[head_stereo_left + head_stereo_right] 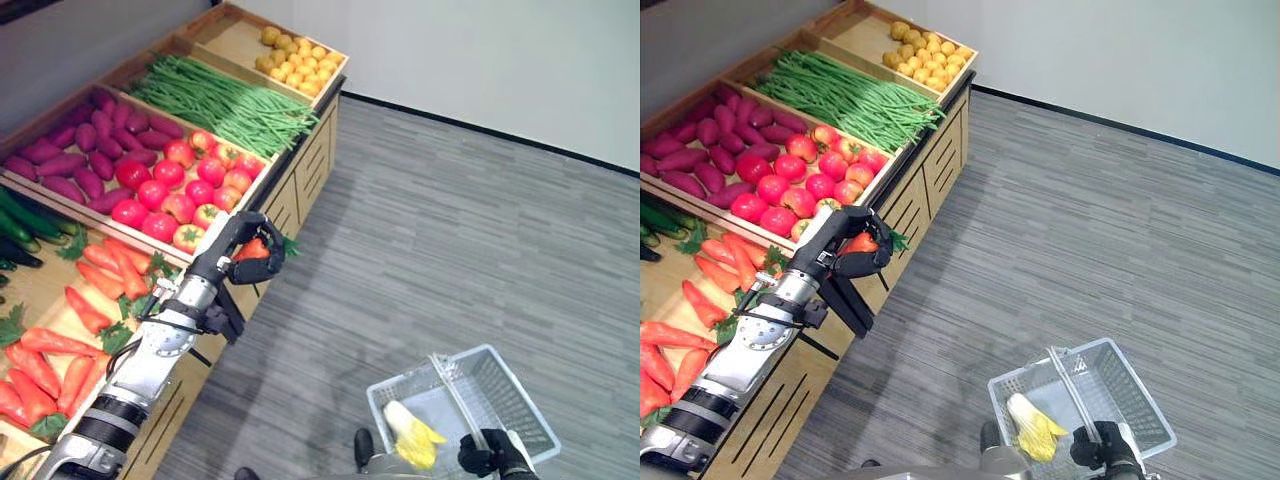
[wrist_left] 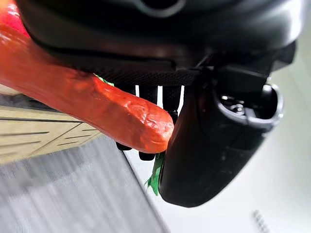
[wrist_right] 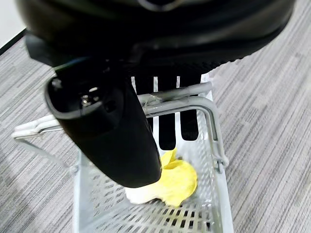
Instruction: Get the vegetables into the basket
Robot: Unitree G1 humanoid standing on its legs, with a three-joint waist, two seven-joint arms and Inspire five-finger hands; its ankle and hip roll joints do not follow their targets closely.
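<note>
My left hand (image 1: 243, 250) is shut on an orange carrot (image 1: 253, 249) with green leaves, held just past the front edge of the wooden stand (image 1: 305, 150). The left wrist view shows the carrot (image 2: 92, 104) lying across the palm under curled fingers. My right hand (image 1: 490, 455) is shut on the metal handle (image 3: 180, 99) of a pale plastic basket (image 1: 510, 395) that hangs over the grey floor at the lower right. A yellow-white leafy vegetable (image 1: 412, 432) lies inside the basket, also seen as the yellow vegetable (image 3: 167, 182).
The stand's bins hold carrots (image 1: 60, 340), tomatoes (image 1: 175, 190), purple sweet potatoes (image 1: 85, 150), green beans (image 1: 225, 100), yellow round produce (image 1: 292, 55) and cucumbers (image 1: 25, 225). Open grey floor (image 1: 450, 240) lies between stand and basket, with a wall behind.
</note>
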